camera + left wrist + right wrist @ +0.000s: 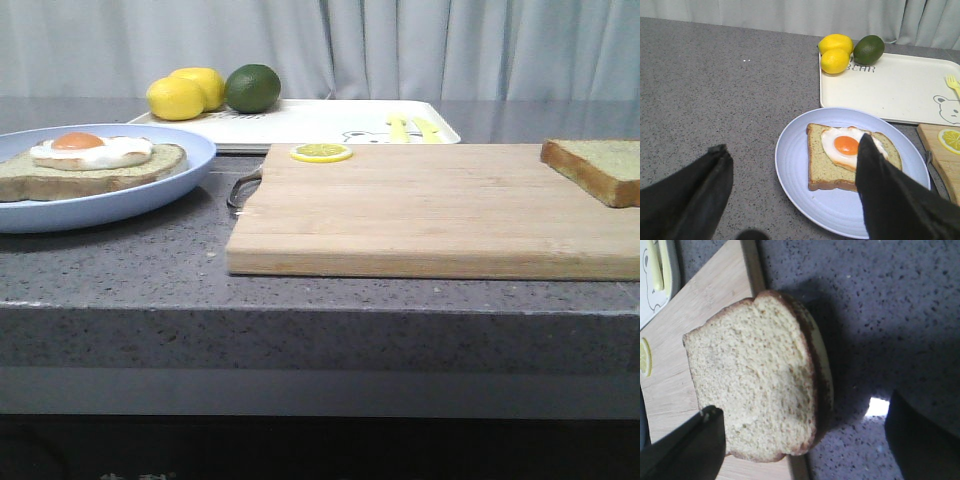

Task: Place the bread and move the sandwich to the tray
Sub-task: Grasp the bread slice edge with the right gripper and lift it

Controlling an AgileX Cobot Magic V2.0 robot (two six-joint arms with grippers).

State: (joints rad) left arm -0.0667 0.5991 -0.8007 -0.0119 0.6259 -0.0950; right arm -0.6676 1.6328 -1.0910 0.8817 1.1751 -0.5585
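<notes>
My right gripper (805, 440) hung with jaws spread either side of the bread (757, 377) on the cutting board's (420, 215) far-right corner — the first step. Left gripper (795, 175) gaped high and back from the sandwich (852, 157) on its blue plate (150, 190). Next I'd close on the slice, then carry it over.

We see a speckled grey stone-like counter (150, 270) with a dull sheen, and a pale wooden board (420, 215), smooth and matt with visible grain. The bread (755, 375) has a rough porous crumb. The plate (800, 195) and tray (900, 90) look like smooth plastic; the egg (847, 146) is glossy
</notes>
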